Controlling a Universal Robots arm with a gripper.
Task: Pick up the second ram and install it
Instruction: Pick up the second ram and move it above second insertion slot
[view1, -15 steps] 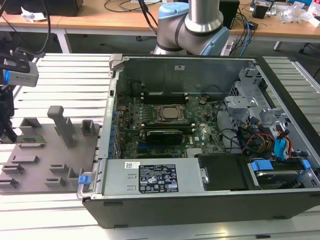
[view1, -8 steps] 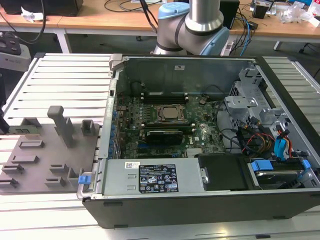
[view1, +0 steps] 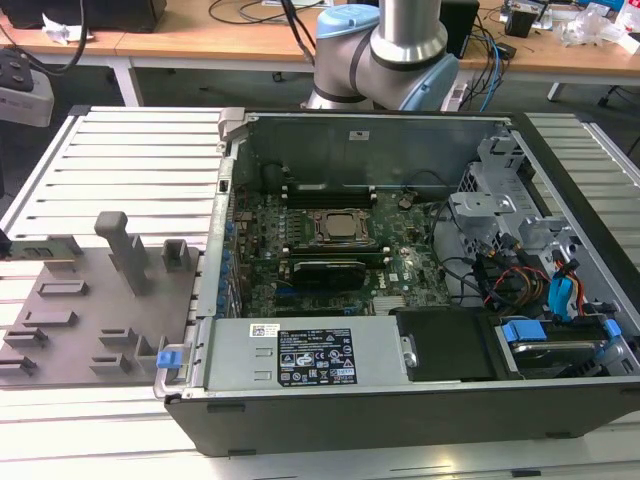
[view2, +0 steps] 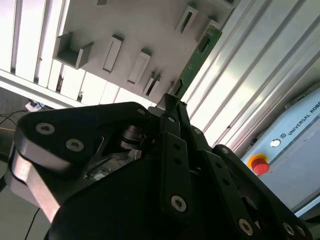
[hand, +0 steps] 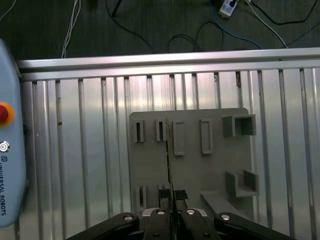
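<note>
Evidently the claw (hand: 171, 197) is clenched on one end of the second ram (hand: 170, 150), held over the grey tray (hand: 215, 167) on the desk (hand: 75, 150). Light, stiff and fragile, it seems best pinched by its flat faces, near the end.

In the exterior view the arm (view1: 385, 45) shows a silver tube rising between pale blue joint housings. In both wrist views the gripper (hand: 171, 210) (view2: 170, 107) is a black linkage type, its outer links spread wide and bolted at the pivots. The fingers (hand: 163, 199) are drawn together at the centre. They pinch the flat faces of the second ram (view2: 197, 55), which juts straight out beyond the tips.
</note>
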